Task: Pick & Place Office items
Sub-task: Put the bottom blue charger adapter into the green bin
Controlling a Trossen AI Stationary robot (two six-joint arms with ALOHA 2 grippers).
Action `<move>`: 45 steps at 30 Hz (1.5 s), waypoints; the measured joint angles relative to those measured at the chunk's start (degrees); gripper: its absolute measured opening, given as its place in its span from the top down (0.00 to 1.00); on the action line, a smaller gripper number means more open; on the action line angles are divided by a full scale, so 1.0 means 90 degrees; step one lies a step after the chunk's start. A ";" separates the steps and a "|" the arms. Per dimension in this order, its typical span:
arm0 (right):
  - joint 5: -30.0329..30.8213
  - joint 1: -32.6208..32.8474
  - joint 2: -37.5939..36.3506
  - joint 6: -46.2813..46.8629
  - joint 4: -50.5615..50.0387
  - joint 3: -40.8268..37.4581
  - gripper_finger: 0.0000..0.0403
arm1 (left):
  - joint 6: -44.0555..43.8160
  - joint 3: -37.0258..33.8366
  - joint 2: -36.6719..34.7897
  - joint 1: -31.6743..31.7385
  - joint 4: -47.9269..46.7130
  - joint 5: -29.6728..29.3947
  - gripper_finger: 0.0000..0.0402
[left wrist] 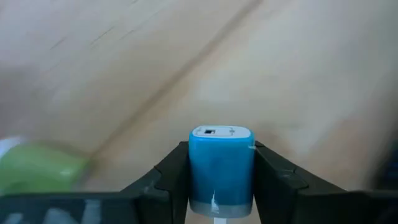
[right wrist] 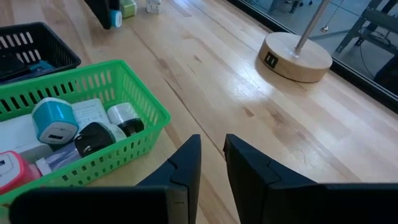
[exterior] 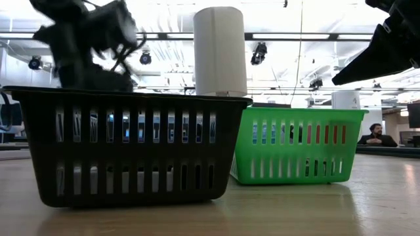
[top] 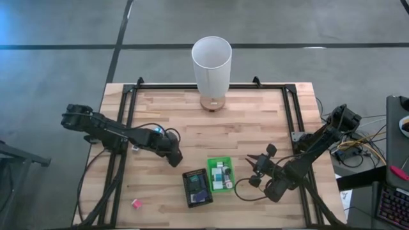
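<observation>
Left claw [top: 176,158]: over the surface's middle-left part, just toward the left edge from the black tray; its tips point at the front-right corner.
Left claw state: closed on a blue block [left wrist: 221,168]; in the left wrist view one dark finger [left wrist: 171,177] presses each side of it.
Blue block: upright between the fingers, a white band with a small slot on its far end, lifted clear of the wood; it fills the whole gap.
Right claw [top: 250,159]: near the front-right part of the surface, just beside the green tray's right wall.
Right claw state: fingers drawn together with only a slit between them, holding nothing.
Green tray [top: 232,171]: near the front edge, right of centre; inside lie a teal block [right wrist: 55,121], a black block [right wrist: 93,138], a white roll-like piece [right wrist: 121,114], a pink block [right wrist: 12,171] and flat white pieces.
Black tray [top: 186,176]: touching or just beside the green tray on its left, holding dark and blue items too small to tell apart.
Pink item [top: 135,204]: alone on the wood near the front-left corner, well apart from both claws.
Green item [right wrist: 128,7]: small, on the wood near the left claw, seen from the right wrist.
White cylinder [top: 211,62]: upright on a round wooden base [top: 212,102] at the middle of the back edge.
</observation>
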 joint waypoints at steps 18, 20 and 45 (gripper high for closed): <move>0.0051 -0.0002 0.0000 0.0117 0.0061 -0.0017 0.80 | 0.2220 0.1432 -0.0190 -0.0837 0.3233 -0.0778 0.67; 0.0052 -0.0012 0.0000 0.0112 0.0057 -0.0015 0.81 | 0.2424 0.1427 -0.0190 -0.0848 0.3396 -0.0967 0.67; 0.0072 -0.0832 0.0000 -0.0687 0.0073 0.0078 0.82 | 0.2715 0.1164 0.1009 -0.0868 0.5761 0.0622 0.67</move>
